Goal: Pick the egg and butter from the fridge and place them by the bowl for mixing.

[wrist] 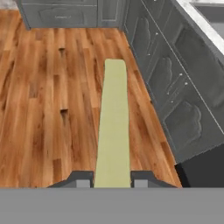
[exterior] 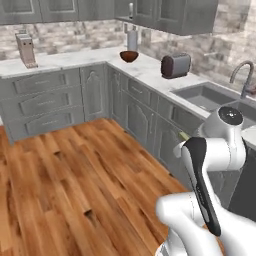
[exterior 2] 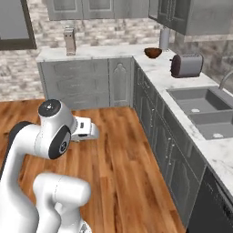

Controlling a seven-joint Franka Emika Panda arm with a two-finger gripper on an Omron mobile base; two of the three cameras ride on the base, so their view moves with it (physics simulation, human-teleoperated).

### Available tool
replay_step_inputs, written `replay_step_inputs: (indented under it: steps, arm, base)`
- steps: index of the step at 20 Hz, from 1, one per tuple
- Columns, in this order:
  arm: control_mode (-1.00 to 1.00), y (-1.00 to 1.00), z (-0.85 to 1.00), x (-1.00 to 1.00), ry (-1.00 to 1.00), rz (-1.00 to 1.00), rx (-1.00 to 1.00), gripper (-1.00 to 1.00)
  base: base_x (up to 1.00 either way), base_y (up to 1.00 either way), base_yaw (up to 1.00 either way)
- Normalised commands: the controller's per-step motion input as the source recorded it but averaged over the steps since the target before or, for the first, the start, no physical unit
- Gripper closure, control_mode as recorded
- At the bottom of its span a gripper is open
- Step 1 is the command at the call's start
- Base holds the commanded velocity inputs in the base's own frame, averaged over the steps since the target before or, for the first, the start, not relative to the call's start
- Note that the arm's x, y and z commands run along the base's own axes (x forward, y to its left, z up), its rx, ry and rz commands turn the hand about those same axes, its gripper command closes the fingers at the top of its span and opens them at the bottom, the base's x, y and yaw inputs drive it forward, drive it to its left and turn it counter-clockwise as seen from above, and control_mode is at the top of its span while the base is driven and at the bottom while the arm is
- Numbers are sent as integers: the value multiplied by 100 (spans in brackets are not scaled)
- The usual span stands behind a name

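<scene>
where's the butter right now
In the hand view the butter sits clamped in the tool, sticking out over the wood floor, with the grey cabinets on its right.

no legible text, labels or numbers anywhere

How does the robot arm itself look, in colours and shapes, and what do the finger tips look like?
The arm is glossy white, built of rounded tube-like segments, with dark round joint caps and a long dark strip along one link. The gripper has two small dark grey, blocky finger tips. No cables are visible, but there are small light markings on the dark caps and strip.
</scene>
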Motion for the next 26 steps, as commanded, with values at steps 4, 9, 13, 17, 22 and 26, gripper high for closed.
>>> replay_step_inputs:
  steps: [4, 9, 13, 17, 22, 26]
  arm:
    - [100, 0, 0, 0, 0, 0, 0, 100]
    - [100, 0, 0, 0, 0, 0, 0, 100]
    - [100, 0, 0, 0, 0, 0, 0, 100]
    - [100, 0, 0, 0, 0, 0, 0, 100]
    - [100, 0, 0, 0, 0, 0, 0, 100]
    - [100, 0, 0, 0, 0, 0, 0, 100]
  base:
    - [90, 15, -6]
    - [89, 18, -8]
    - [91, 20, -7]
    - [92, 21, -7]
    - [92, 21, -5]
    - [92, 21, -6]
